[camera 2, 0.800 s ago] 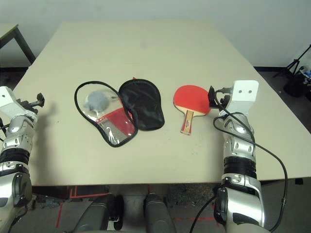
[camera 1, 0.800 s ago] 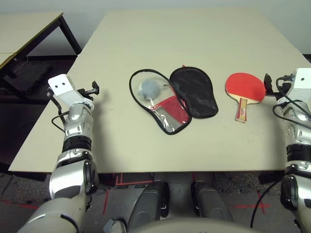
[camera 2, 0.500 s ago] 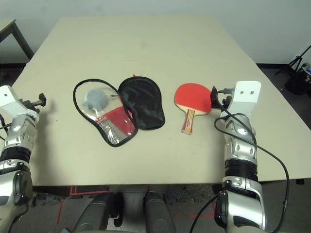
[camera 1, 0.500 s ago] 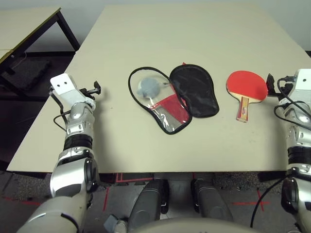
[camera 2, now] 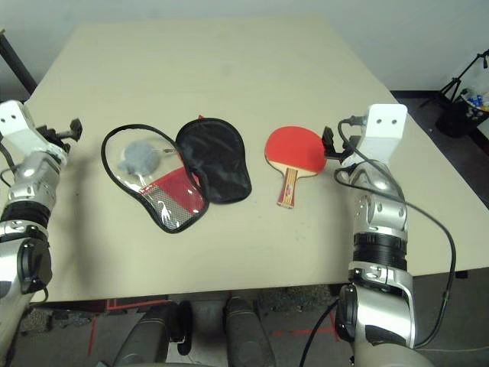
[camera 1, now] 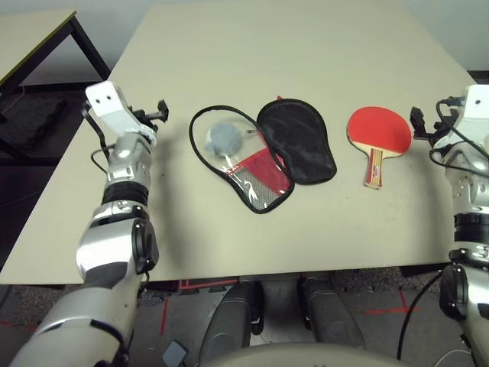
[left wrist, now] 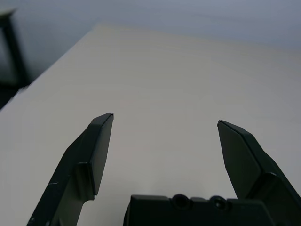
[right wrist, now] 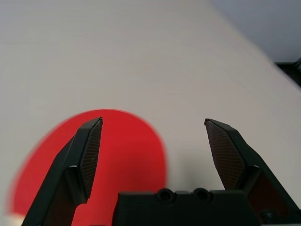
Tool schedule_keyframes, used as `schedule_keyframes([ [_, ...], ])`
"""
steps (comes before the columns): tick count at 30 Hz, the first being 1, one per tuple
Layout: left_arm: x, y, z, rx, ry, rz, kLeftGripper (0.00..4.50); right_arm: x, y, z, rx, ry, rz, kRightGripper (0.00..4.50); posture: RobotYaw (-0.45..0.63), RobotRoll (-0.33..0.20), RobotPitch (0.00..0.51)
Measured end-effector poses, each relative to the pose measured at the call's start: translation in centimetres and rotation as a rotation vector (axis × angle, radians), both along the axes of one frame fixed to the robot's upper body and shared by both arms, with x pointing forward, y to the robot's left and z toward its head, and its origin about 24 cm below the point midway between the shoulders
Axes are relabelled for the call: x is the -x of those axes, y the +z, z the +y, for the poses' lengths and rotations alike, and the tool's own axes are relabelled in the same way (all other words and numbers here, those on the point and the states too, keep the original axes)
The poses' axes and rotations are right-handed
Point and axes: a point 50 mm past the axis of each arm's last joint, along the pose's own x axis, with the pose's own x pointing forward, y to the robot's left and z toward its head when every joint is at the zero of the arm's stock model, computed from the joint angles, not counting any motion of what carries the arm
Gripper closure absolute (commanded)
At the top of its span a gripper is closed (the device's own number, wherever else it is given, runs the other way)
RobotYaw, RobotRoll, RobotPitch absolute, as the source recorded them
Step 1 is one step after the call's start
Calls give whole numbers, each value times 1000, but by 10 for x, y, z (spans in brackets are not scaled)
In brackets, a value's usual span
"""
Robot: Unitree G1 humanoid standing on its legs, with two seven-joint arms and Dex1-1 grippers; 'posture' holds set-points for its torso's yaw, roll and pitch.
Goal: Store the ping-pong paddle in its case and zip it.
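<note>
Red rubber of the ping-pong paddle point(camera 1: 377, 131) at right of centre in the left eye view, flat on the table point(camera 1: 306, 46), handle toward the lower edge. Left of it, apart, the case point(camera 1: 263, 157) lying unzipped and spread open: black lining half point(camera 1: 296, 141) beside the clear-and-red half, with a small grey pouch point(camera 1: 225, 138) resting on the clear part. Left gripper point(camera 1: 159, 112) at upper left, well apart from the case, holding nothing. Right gripper point(camera 1: 419, 125) at right edge, just beside the paddle blade, not seen touching it.

Right eye view: same layout, paddle at centre right, right gripper point(camera 2: 329, 145) close to the blade's rim, left gripper point(camera 2: 72, 128) at far left edge.

Left wrist view: black fingers point(left wrist: 96, 150) spread wide, bare tabletop between them, nothing gripped.

Right wrist view: fingers point(right wrist: 88, 155) spread wide and empty, red paddle face point(right wrist: 122, 160) low and to the left behind them, mostly outside the gap.

Judged step: the very start, reaching for the paddle; nothing stowed, nothing zipped. Next move likely calls for bringing the right gripper over the blade edge or handle and closing on it, then carrying it across to the open case. Grey pouch sitting on the case may need clearing or avoiding first.
</note>
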Motion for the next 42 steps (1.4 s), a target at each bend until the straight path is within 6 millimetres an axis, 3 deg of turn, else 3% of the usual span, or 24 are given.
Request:
schedule_keyframes([
  [6, -9, 31, -32, -101, -312, 60, 0, 10, 19, 18, -58, 53, 300, 42, -112, 0, 90],
  [10, -14, 45, -68, -162, -527, 71, 0, 17, 23, 33, -67, 105, 481, 42, -124, 0, 91],
  [18, -11, 21, -152, -237, -952, 159, 0, 13, 0, 62, -37, 194, 682, 42, -133, 0, 84],
  [21, -6, 11, -173, -266, -1064, 188, 0, 8, -10, 68, -48, 204, 721, 42, -129, 0, 84],
  [30, 8, -26, -195, -292, -1200, 289, 0, -8, -31, 68, -52, 149, 767, 42, -111, 0, 88],
  [42, 20, -38, -197, -268, -1202, 309, 0, -27, -44, 61, -81, 55, 744, 42, -84, 0, 102],
])
